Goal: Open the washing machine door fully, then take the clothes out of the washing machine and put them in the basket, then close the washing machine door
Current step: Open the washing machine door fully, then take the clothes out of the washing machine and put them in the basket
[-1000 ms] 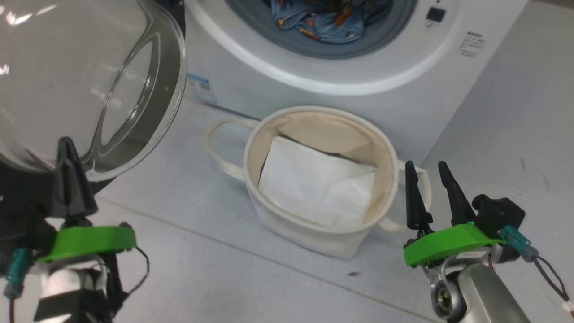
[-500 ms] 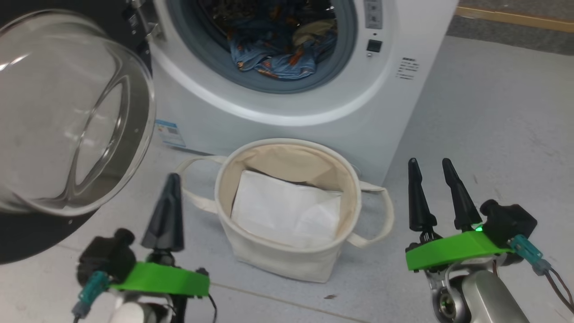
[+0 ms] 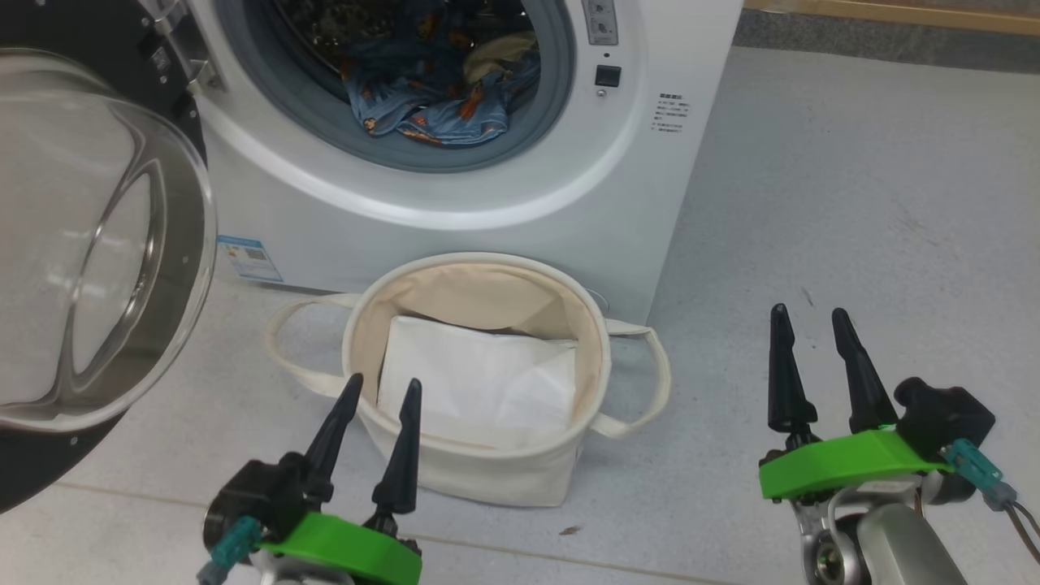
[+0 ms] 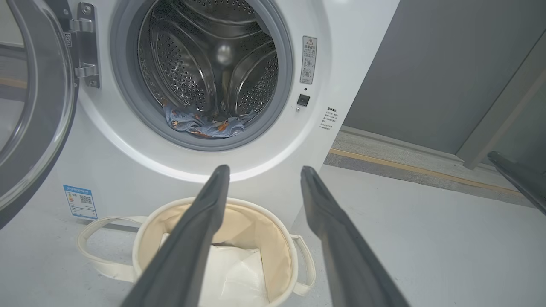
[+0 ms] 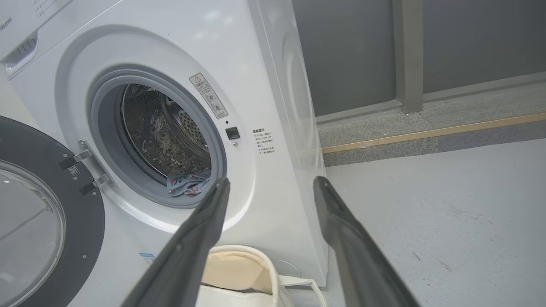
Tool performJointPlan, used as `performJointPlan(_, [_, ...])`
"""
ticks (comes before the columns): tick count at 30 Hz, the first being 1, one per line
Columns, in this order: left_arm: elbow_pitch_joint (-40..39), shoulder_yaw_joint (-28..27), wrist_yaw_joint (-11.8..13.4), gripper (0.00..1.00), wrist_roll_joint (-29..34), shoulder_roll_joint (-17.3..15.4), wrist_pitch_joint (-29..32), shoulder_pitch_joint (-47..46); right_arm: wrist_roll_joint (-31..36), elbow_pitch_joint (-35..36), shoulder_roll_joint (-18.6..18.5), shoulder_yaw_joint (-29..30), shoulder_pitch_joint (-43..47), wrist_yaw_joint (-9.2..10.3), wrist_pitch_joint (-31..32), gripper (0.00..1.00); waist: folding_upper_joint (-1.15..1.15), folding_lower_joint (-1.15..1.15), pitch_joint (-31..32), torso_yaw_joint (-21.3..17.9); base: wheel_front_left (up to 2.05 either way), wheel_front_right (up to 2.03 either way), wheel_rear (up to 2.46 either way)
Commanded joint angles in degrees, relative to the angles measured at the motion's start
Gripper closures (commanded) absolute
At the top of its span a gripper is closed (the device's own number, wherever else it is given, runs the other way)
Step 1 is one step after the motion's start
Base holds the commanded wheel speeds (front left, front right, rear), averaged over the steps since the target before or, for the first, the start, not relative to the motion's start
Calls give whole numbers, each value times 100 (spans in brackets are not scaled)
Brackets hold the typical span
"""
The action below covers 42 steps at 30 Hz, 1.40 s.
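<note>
Both the left gripper [image 3: 384, 382] and the right gripper [image 3: 808, 311] stand wide, empty. Pinch the clothes [image 3: 431, 97] deeply, without catching the gasket [image 3: 471, 158]

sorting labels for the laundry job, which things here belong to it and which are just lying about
Job: washing machine door, washing machine, clothes, basket.
Lying about: white sheet in the basket, dark speck.

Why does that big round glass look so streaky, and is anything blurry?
Head view: the washing machine door window catches bright streaks of reflected light. Left wrist view: the fingers of the left gripper look soft, out of focus; a highlight gleams on the drum. Right wrist view: the right gripper is blurred likewise.
</note>
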<state>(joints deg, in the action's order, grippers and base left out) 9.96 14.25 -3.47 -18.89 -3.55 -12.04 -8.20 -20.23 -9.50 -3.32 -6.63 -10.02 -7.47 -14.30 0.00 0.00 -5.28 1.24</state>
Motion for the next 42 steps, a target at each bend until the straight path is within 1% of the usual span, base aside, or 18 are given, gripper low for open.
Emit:
performJointPlan(1, [-108,-142,50,0,75,-12,-100,-141,39,153,44,-106,-82,-2,-70,0,0,0,-16,-39,0,0,0])
performJointPlan(4, [71,-96,98,0,186,-11,-179,-160,28,99,44,-96,-97,-2,-70,0,0,0,-34,-89,0,0,0])
performJointPlan(12, [292,-84,136,0,135,23,-276,-173,-7,44,44,-105,-119,-2,-70,0,0,0,-36,-161,0,0,0])
performJointPlan(25, [188,-256,130,0,143,50,-295,-173,-20,16,44,-155,-103,-2,-70,0,0,0,-45,-141,0,0,0])
performJointPlan(36, [147,-324,191,0,360,61,-296,-113,-16,-29,44,-175,-69,-2,-70,0,0,0,15,-131,0,0,0])
performJointPlan(42, [180,-311,168,0,388,64,-296,-68,-38,-96,44,-181,-43,-2,-70,0,0,0,67,-126,0,0,0])
